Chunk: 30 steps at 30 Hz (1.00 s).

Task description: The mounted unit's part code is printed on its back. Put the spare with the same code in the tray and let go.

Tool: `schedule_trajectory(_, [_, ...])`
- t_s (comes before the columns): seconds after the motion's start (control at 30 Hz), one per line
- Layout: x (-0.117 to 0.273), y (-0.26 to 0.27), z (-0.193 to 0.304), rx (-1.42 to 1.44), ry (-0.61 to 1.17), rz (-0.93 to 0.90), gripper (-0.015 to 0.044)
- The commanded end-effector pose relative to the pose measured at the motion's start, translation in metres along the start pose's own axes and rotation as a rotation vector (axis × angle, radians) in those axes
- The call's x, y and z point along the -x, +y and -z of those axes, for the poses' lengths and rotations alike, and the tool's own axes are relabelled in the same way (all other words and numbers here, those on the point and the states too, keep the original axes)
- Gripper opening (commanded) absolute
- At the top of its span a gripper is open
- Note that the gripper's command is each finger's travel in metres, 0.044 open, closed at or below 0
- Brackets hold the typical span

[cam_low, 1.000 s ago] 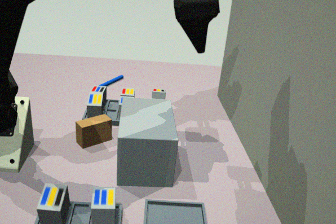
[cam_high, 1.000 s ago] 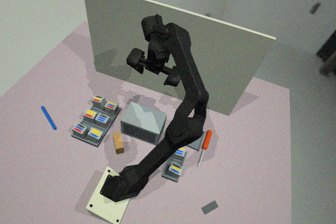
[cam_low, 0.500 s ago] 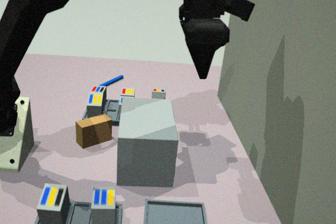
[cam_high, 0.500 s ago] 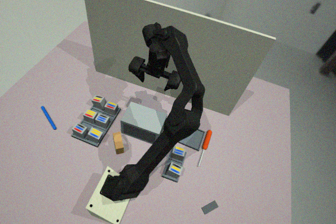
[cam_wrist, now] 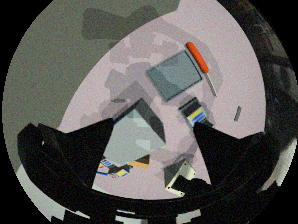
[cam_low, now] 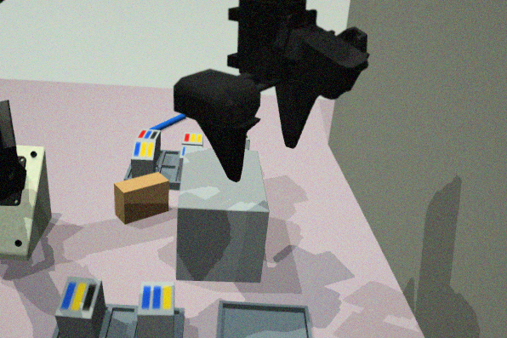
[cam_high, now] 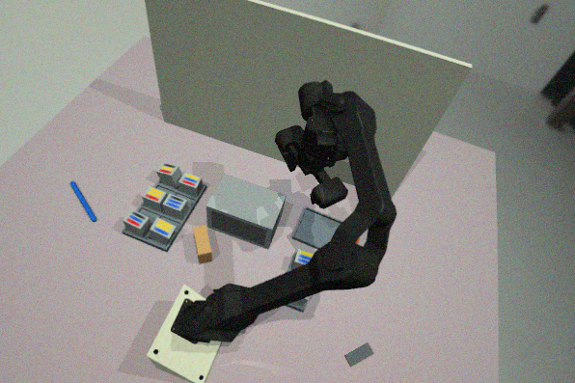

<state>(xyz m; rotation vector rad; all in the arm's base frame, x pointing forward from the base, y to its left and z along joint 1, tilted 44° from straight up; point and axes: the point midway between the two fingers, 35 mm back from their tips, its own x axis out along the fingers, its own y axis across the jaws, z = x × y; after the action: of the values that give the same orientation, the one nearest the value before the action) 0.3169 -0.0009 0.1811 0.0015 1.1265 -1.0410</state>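
Observation:
The grey box [cam_high: 243,194] [cam_low: 247,246] [cam_wrist: 131,137], apparently the mounted unit, stands mid-table; no code is legible on its visible faces. My gripper [cam_high: 304,186] [cam_low: 263,163] [cam_wrist: 154,124] is open and empty, above the table near the box and tray. The empty tray [cam_high: 314,228] [cam_low: 264,323] [cam_wrist: 175,75] lies right of the box in the top view. Several striped spares [cam_high: 175,204] stand on the left rack [cam_high: 150,242]. On the right rack stand a blue-yellow-black spare [cam_low: 77,297] and a blue-blue-yellow spare [cam_low: 156,297]; my arm partly hides them in the top view.
A tall panel [cam_high: 232,71] [cam_low: 425,105] stands behind the box. An orange-brown block [cam_high: 203,245] [cam_low: 142,199] sits between box and arm base. An orange-handled screwdriver [cam_wrist: 197,57] lies beside the tray. A blue rod [cam_high: 83,202] and a small grey slab [cam_high: 359,354] [cam_wrist: 237,114] lie farther out.

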Motion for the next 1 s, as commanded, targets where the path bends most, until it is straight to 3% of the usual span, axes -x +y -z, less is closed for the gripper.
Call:
schedule_trajectory(0.0, [-0.011, -0.056, 0.002, -0.326, 0.004, 0.021, 0.044])
schedule_trajectory(0.2, [-0.029, -0.128, 0.021, -0.79, 0.002, 0.064, 0.044])
schedule_trajectory(0.47, [-0.029, -0.13, 0.022, -0.804, 0.002, 0.065, 0.044])
schedule_trajectory(0.67, [-0.067, -0.123, 0.019, -0.805, 0.0, 0.064, 0.03])
schedule_trajectory(0.97, [-0.07, -0.123, 0.019, -0.806, 0.0, 0.064, 0.03])
